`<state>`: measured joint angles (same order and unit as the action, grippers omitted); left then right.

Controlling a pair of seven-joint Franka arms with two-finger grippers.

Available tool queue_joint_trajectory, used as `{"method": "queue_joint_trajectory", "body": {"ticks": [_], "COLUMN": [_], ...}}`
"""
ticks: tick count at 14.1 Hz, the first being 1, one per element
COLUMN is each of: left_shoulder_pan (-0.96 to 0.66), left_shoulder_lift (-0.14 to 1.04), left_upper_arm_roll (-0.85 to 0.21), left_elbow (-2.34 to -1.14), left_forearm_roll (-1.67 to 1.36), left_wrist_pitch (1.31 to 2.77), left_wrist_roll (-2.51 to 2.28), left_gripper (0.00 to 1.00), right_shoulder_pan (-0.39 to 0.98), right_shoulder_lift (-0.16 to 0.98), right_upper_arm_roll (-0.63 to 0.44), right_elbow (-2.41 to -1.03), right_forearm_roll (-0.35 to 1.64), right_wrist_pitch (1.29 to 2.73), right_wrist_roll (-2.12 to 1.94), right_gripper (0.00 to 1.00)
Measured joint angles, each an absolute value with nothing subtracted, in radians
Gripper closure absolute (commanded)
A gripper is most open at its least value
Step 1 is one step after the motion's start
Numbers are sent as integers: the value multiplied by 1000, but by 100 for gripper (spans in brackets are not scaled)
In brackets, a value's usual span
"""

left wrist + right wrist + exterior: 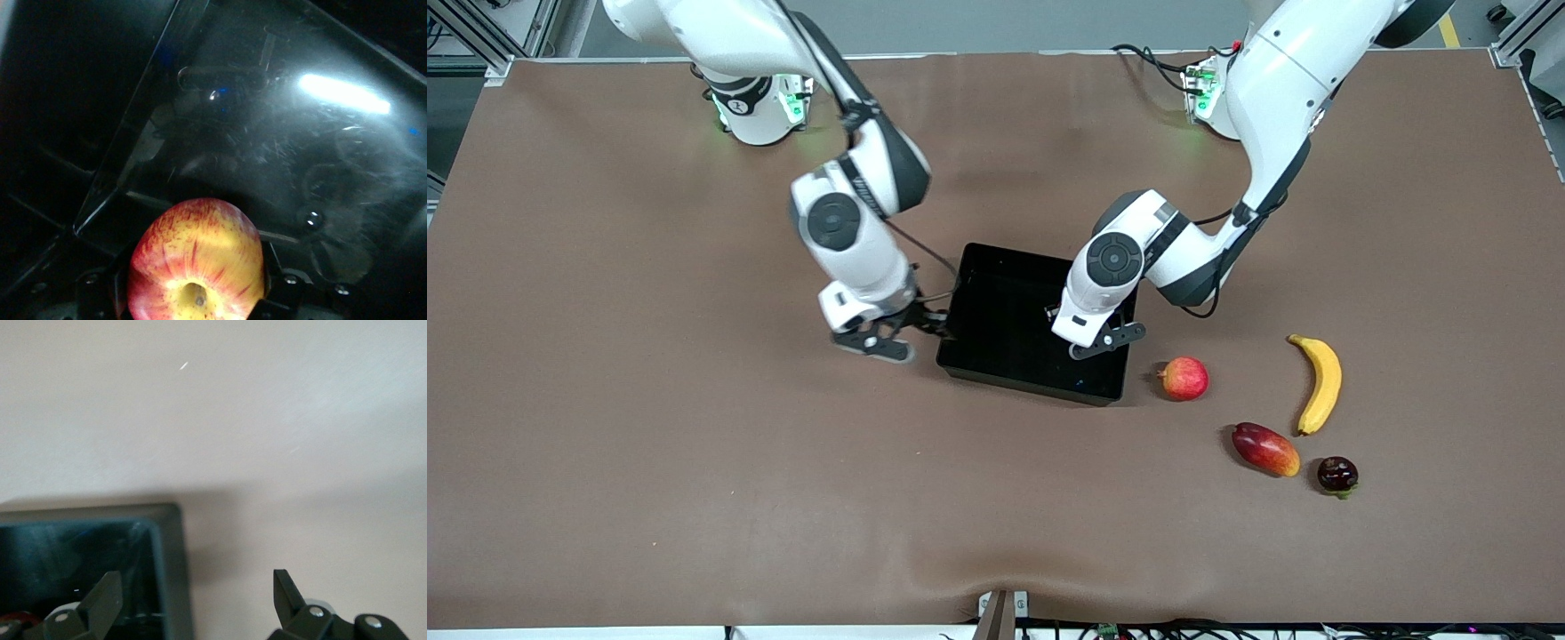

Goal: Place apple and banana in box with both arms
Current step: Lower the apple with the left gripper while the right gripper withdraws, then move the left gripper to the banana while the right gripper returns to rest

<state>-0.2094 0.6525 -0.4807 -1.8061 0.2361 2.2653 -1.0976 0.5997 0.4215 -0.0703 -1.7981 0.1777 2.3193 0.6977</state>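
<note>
My left gripper point(1092, 342) is over the black box point(1005, 342), inside its end toward the left arm. In the left wrist view it point(197, 283) is shut on the apple point(197, 257), red with yellow streaks and a dimpled top, held above the glossy box floor point(280, 147). The apple is hidden under the hand in the front view. My right gripper point(903, 333) is open at the box's other end; its jaws point(193, 597) stand either side of the box wall point(170, 547). The banana point(1319, 384) lies on the table toward the left arm's end.
A pink-red round fruit point(1184, 378) lies beside the box toward the left arm's end. A red-orange mango point(1265, 449) and a small dark fruit point(1337, 474) lie nearer to the front camera than the banana. The table is covered in brown cloth.
</note>
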Motion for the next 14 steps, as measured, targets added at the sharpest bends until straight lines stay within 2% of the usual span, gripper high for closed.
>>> {"method": "queue_joint_trajectory", "body": {"ticks": [3,6,11,14], "left_shoulder_pan": [-206,-192,-110,17], "left_shoulder_lift": [660,643,511,450], "left_upper_arm_roll": [-478,-478,-481,-480], "left_elbow": [-1796,-1731,-1546,-1537], "left_forearm_roll": [248,252,252,252], "left_wrist_pitch": [2275,2242,1944,1882], "left_wrist_roll": [-1098,-1098,-1077,-889], "left_gripper": [0,0,0,0], "right_shoulder_pan": [464,335,187,126], "right_shoulder_lift": [367,349,315,261], "right_upper_arm_roll": [-74,-75,-75,-75], "right_elbow": [-1799,-1800,-1799,-1793], "right_forearm_roll": [178,178,178,178], "right_wrist_pitch": [2216,2161,2135,2064], "right_wrist_roll": [480,278,103,55], "right_gripper": [0,0,0,0]}}
